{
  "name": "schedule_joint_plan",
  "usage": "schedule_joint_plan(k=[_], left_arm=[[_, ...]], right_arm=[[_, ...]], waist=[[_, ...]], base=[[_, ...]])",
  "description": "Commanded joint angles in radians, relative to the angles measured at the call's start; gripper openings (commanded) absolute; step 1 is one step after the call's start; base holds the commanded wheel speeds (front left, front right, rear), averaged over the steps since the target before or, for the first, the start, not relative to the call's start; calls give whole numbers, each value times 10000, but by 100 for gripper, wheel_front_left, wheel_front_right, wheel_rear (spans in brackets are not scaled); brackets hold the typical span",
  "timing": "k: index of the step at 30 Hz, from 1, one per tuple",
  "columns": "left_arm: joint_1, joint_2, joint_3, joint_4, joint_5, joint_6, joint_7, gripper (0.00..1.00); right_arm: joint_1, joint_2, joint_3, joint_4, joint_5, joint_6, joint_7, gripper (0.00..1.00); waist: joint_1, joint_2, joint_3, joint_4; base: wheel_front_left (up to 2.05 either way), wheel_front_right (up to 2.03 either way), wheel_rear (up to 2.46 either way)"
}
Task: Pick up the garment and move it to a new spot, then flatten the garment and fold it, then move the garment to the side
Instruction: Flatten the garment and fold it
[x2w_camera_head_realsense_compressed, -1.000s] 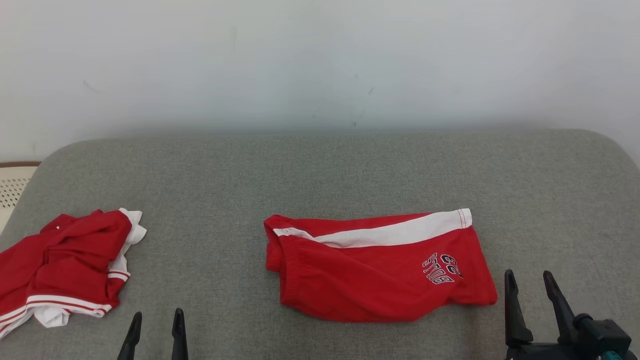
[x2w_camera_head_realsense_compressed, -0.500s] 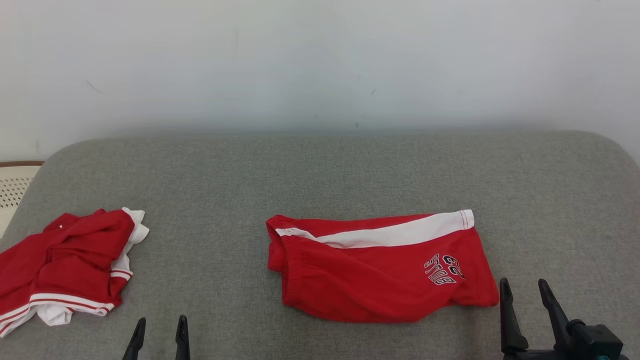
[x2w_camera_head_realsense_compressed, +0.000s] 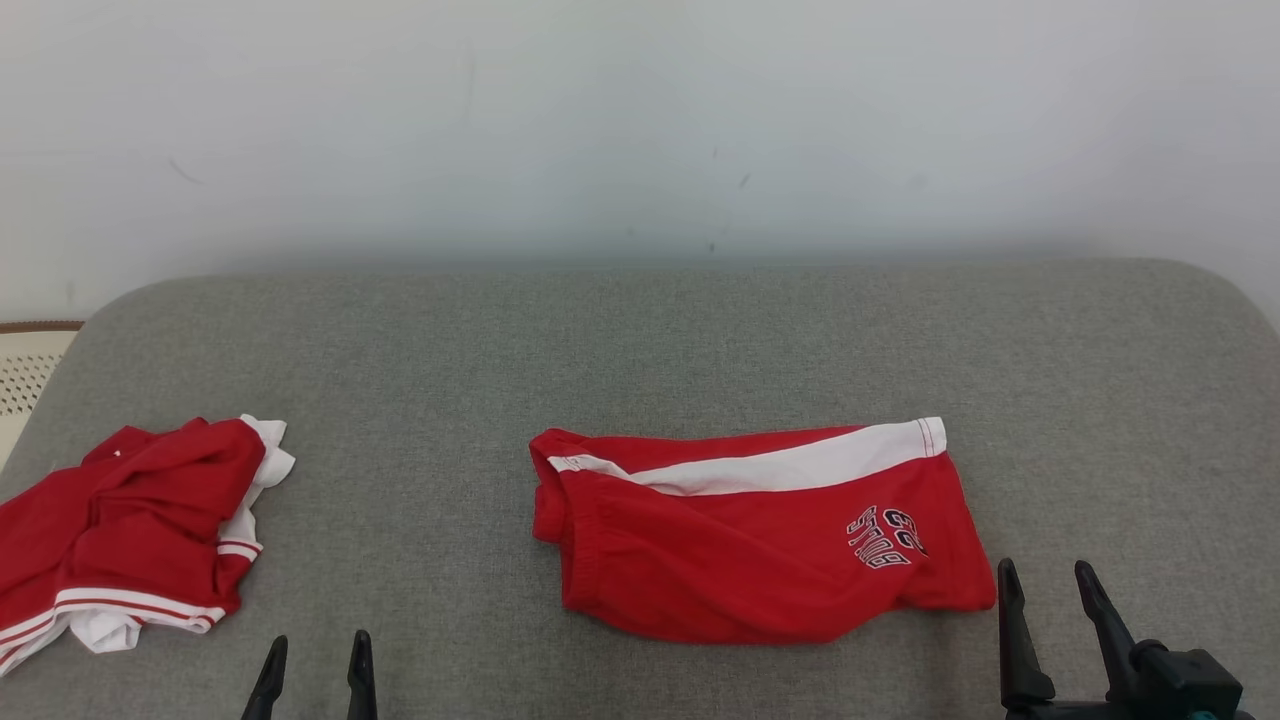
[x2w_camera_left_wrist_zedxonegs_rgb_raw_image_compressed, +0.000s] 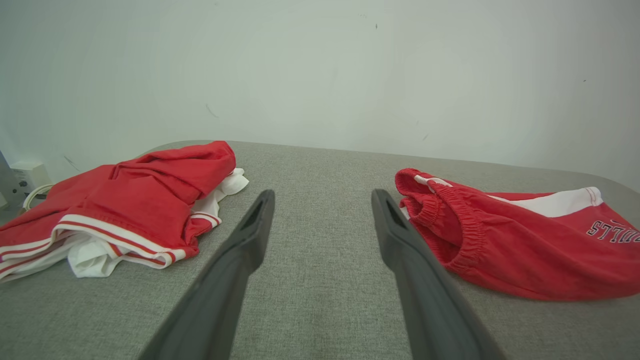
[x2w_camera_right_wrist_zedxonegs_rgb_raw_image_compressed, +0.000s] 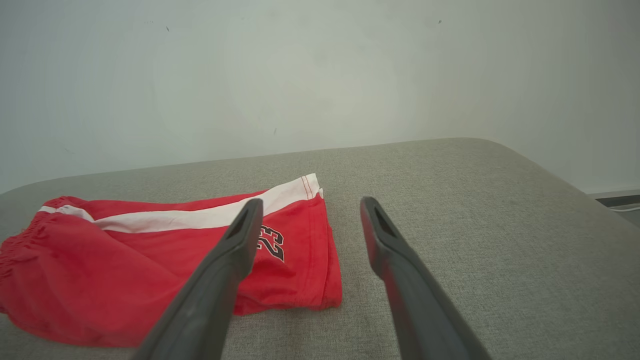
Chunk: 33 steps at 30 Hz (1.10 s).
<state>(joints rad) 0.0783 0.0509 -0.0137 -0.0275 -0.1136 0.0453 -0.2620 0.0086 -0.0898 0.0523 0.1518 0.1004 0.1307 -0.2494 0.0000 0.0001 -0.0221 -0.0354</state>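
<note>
**Red shorts folded once, move aside not yet begun**

Lying near the middle of the grey padded surface (x2w_camera_head_realsense_compressed: 640, 330): red shorts (x2w_camera_head_realsense_compressed: 760, 545), doubled leg over leg. White side stripe along the far edge, elastic waistband toward the robot's left, hem and number print toward its right. Mostly flat, with a soft bulge along the near edge and some bunching at the waistband.

Left gripper (x2w_camera_head_realsense_compressed: 318, 640) low at the near edge, fingers parted, nothing between them, well apart from the shorts. Right gripper (x2w_camera_head_realsense_compressed: 1043, 565) just beside the near hem corner, likewise spread and empty, apparently clear of the cloth.

Judged to be between steps: flattening and a lengthwise fold apparently done, with either one more fold across or the final carry to the side in hand. Hard to say which from this alone.

For the next move, probably:
- Bringing the right gripper in over the hem corner and closing on both layers at once, not just the top one.
- Reaching the left gripper across to the waistband end.
- Lifting both ends level and together to keep the fold.
- Setting down away from the crumpled red-and-white jersey (x2w_camera_head_realsense_compressed: 130, 540) at the far left, to avoid mixing the two.
</note>
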Motion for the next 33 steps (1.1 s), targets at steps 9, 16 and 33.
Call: schedule_joint_plan(k=[9, 16, 33], left_arm=[[59, -1, 3, 71, 105, -35, -29, 100], [-133, -1, -139, 113, 82, -64, -29, 100], [-699, -3, -500, 410, -2, -265, -29, 100]], right_arm=[[-137, 36, -32, 111, -38, 1, 107, 100], [-1292, -327, 284, 1028, 113, 1, 685, 100], [-5320, -1010, 208, 7096, 523, 1, 1332, 100]], waist=[[0, -1, -5, -13], [0, -1, 127, 16], [0, -1, 786, 728]], base=[[0, 0, 0], [0, 0, 0], [0, 0, 0]])
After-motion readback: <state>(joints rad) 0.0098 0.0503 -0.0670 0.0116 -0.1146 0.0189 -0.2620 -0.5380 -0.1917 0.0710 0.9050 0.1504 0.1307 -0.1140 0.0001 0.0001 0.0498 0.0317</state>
